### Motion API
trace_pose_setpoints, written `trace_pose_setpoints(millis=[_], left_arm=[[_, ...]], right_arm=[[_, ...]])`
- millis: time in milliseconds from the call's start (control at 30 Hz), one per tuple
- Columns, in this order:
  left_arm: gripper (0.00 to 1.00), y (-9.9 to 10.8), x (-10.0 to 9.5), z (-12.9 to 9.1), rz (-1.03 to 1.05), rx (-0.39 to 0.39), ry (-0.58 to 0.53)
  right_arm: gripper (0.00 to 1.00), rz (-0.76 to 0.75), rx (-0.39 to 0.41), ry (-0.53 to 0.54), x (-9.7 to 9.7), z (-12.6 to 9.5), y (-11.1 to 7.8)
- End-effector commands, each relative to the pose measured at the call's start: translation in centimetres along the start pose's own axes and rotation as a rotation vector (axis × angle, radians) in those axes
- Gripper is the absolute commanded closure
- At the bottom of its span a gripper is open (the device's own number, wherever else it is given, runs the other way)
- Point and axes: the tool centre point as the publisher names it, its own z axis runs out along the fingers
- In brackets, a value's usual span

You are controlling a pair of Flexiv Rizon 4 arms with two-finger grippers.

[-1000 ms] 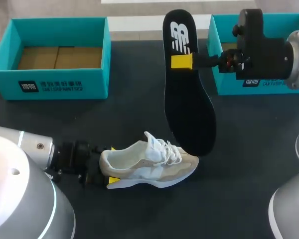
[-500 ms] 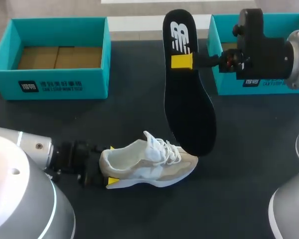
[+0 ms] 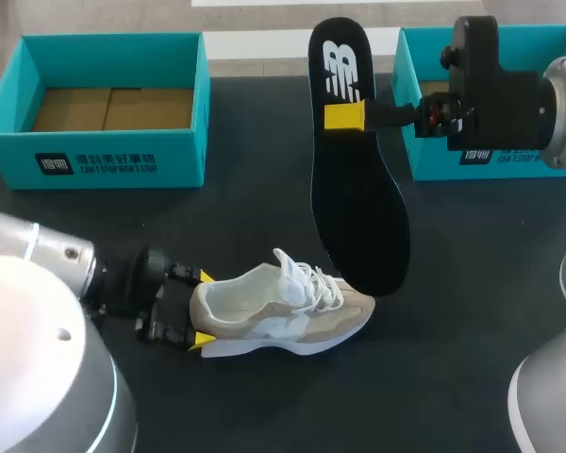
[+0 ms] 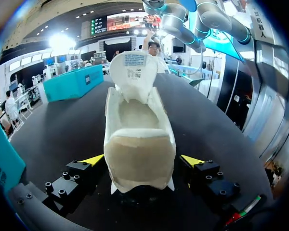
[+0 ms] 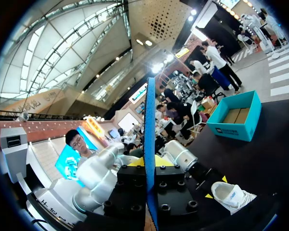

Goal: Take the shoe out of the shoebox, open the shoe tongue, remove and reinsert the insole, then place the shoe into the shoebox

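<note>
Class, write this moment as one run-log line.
stage: insole out | right gripper: shut on insole, held aloft | left gripper: open around shoe heel | shoe: upright on table

Bright, even light from above: the white-and-beige mesh shoe [image 3: 283, 311] throws only a soft shadow on my black table [image 3: 236, 217]. Lamps [image 4: 60, 41] glare in my left wrist view.

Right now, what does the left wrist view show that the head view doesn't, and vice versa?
Only the left wrist view: the inside of the shoe seen from the heel, with no black insole in it, the raised tongue and its label, and the left gripper with its yellow tips just off either side of the heel. Only the head view: the black insole pinched in the right gripper. Both: the shoe, the left gripper at its heel, teal shoeboxes.
</note>
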Motion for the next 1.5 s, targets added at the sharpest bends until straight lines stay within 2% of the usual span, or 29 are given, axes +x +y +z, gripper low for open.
trace_pose_setpoints(millis=[33, 367, 433, 533, 667, 867, 1000, 1033, 1133, 1333, 1500], left_arm=[[0.00, -0.7, -0.3, -0.4, -0.003, -0.057, 0.012], [0.00, -0.8, -0.3, -0.5, -0.032, -0.072, 0.006], [0.00, -1.6, -0.3, -1.2, -0.057, -0.139, -0.010], [0.00, -2.5, -0.2, -1.8, -0.078, -0.174, -0.001], [0.00, -3.3, -0.5, -2.0, -0.131, -0.259, 0.020], [0.00, -4.5, -0.4, -1.7, -0.226, -0.465, 0.030], [0.00, -5.4, -0.2, -1.7, -0.244, -0.631, 0.051], [0.00, -5.6, -0.1, -1.7, -0.235, -0.673, 0.009], [0.00, -6.0, 0.0, -1.7, -0.232, -0.766, 0.000], [0.00, -6.0, -0.2, -1.5, -0.233, -0.868, -0.016], [0.00, -5.9, -0.3, -1.3, -0.195, -0.902, -0.017]], right_arm=[[1.00, 0.001, -0.001, -0.002, -0.1, 0.3, 0.0], [1.00, 0.001, -0.001, -0.002, -0.1, 0.3, 0.0], [1.00, 0.001, -0.001, -0.002, -0.1, 0.3, 0.0], [1.00, 0.001, -0.001, -0.002, -0.1, 0.3, 0.0], [1.00, 0.001, -0.001, -0.002, -0.1, 0.3, 0.0], [1.00, 0.001, -0.001, -0.002, -0.1, 0.3, 0.0], [1.00, 0.001, -0.001, -0.002, -0.1, 0.3, 0.0], [1.00, 0.001, -0.001, -0.002, -0.1, 0.3, 0.0], [1.00, 0.001, -0.001, -0.002, -0.1, 0.3, 0.0], [1.00, 0.001, -0.001, -0.002, -0.1, 0.3, 0.0], [1.00, 0.001, -0.001, -0.002, -0.1, 0.3, 0.0]])
